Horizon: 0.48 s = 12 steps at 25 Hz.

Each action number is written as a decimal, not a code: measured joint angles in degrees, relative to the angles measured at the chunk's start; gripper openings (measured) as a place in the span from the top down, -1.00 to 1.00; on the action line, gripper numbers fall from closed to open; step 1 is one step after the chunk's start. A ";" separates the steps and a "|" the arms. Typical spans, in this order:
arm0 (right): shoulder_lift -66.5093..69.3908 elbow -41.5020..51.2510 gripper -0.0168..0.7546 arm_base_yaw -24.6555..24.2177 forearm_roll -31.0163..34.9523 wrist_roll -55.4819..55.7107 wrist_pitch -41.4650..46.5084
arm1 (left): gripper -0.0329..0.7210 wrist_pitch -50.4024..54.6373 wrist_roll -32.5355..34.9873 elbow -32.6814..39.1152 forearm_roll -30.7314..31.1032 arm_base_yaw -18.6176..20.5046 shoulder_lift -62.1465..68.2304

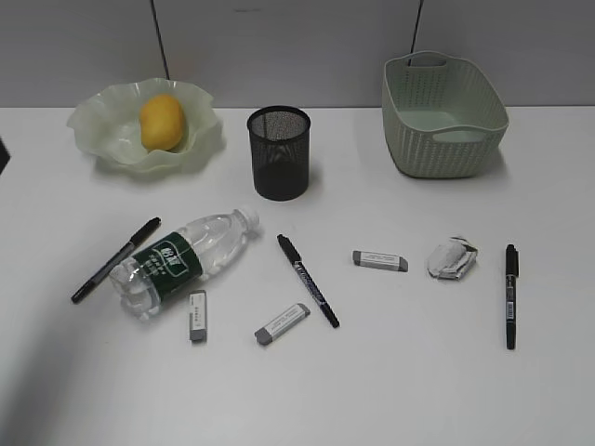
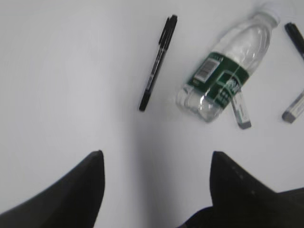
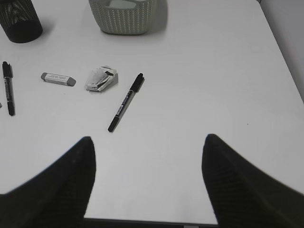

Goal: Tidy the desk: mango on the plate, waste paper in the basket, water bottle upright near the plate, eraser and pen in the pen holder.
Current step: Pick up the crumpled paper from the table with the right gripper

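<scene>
The white surface (image 1: 390,390) carries plate (image 1: 102,130), holder (image 1: 279,153) and basket (image 1: 444,116) far; bottle (image 1: 181,260), pens (image 1: 308,280), erasers (image 1: 379,260) and paper (image 1: 452,257) near.

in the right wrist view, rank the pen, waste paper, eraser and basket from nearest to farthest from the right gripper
1. pen, just ahead of the right gripper, slightly left
2. waste paper, further ahead, left of the pen
3. eraser, further left
4. basket, at the far edge

Grey panelled wall (image 1: 279,46) — black cables, seemingly.
</scene>
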 joint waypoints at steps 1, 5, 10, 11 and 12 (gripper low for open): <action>0.00 0.00 -0.48 0.00 0.00 0.00 0.00 | -0.47 -0.76 0.00 2.80 0.05 0.00 -2.96; 0.00 0.00 -0.48 0.00 0.00 0.00 0.00 | -0.47 -5.57 0.00 14.65 0.05 0.00 -17.22; 0.00 0.00 -0.48 0.00 0.00 0.00 0.00 | -0.47 -8.31 0.00 26.08 0.05 0.00 -37.45; 0.00 0.00 -0.48 0.00 0.00 0.00 0.00 | -0.47 -8.37 0.00 27.45 0.00 0.00 -40.65; 0.00 0.00 -0.48 0.00 0.00 0.00 0.00 | -0.47 -8.44 0.00 28.94 -0.06 0.00 -44.30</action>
